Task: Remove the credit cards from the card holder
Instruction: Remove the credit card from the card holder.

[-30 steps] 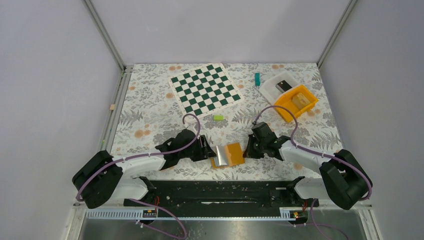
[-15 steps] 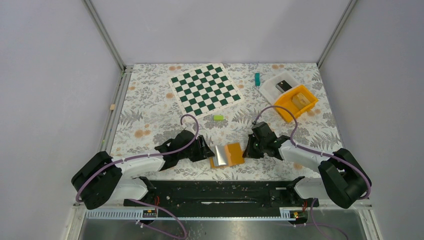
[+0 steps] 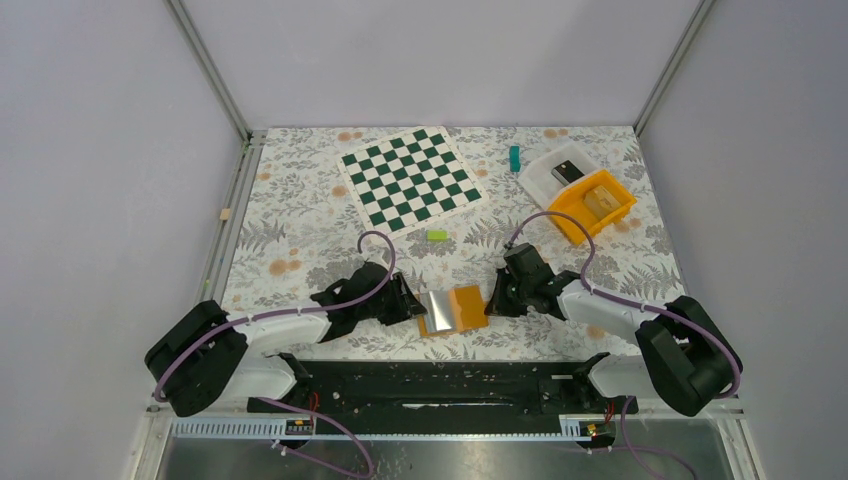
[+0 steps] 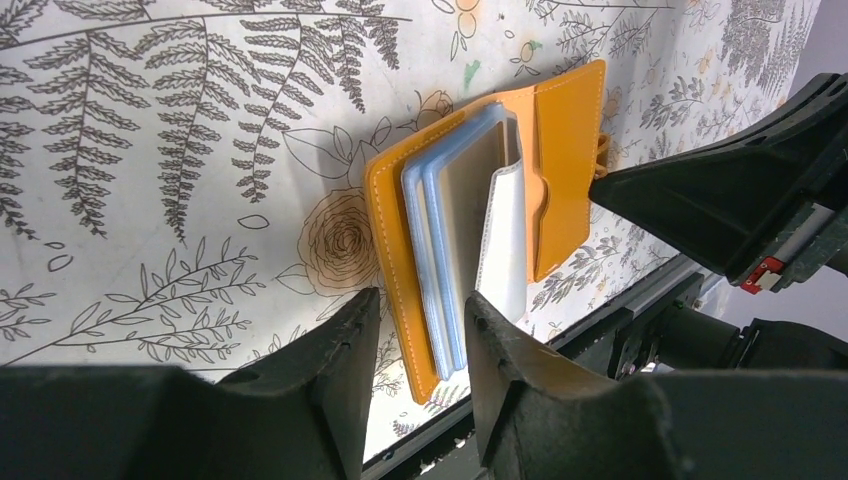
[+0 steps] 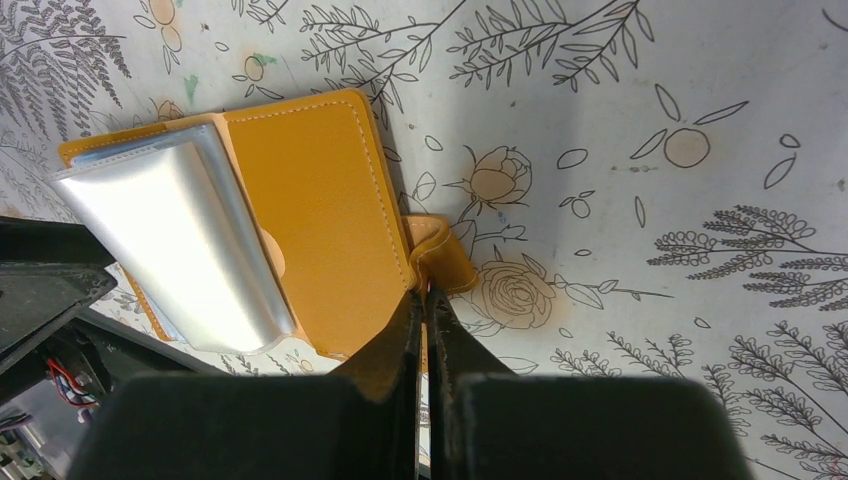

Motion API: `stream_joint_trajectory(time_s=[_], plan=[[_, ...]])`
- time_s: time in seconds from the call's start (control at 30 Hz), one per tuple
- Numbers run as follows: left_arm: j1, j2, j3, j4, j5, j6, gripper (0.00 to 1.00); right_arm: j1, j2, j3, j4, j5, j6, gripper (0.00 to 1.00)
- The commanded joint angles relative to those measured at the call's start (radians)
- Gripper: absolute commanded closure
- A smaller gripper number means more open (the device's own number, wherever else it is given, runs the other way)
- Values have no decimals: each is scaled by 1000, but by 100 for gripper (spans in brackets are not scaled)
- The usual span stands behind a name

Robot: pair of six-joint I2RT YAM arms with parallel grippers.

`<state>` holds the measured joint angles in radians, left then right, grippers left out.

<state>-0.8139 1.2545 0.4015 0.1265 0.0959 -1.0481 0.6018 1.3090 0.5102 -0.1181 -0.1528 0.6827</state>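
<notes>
The orange card holder [image 3: 468, 304] lies open on the table between my two grippers. In the left wrist view the card holder [image 4: 565, 150] shows light-blue plastic sleeve edges stacked inside, next to a clear sleeve [image 4: 505, 240]. My left gripper [image 4: 420, 335] is open, its jaws on either side of the holder's near end and the sleeve edges; it also shows in the top view [image 3: 412, 304]. My right gripper [image 5: 425, 300] is shut on the holder's small orange strap [image 5: 445, 255] and shows in the top view [image 3: 491, 299]. The shiny sleeve [image 5: 185, 240] bulges upward.
A green-and-white chessboard [image 3: 410, 180] lies at the back. A small green block [image 3: 436, 235] sits behind the holder, and a teal block [image 3: 515, 158] is farther back. An orange bin [image 3: 592, 205] and a white tray [image 3: 555, 172] stand at the back right. The table's front rail [image 4: 640, 300] is close.
My left arm has edged slightly, its cable loop shifting left. The holder and the right gripper have barely moved.
</notes>
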Motion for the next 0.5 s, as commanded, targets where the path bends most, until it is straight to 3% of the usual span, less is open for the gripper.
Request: stream_joint_trajectory(time_s=[0.0,0.27,0.47], plan=[[-4,7,-12,67,-17,-15,62,-5,40,-41,-24,26,-7,100],[-4,110,-28,223,68,-60,66,-7,47,-32,-22,18,-9,100],[-4,90,-31,268,110,-60,93,-7,43,-16,-21,-17,-6,100]])
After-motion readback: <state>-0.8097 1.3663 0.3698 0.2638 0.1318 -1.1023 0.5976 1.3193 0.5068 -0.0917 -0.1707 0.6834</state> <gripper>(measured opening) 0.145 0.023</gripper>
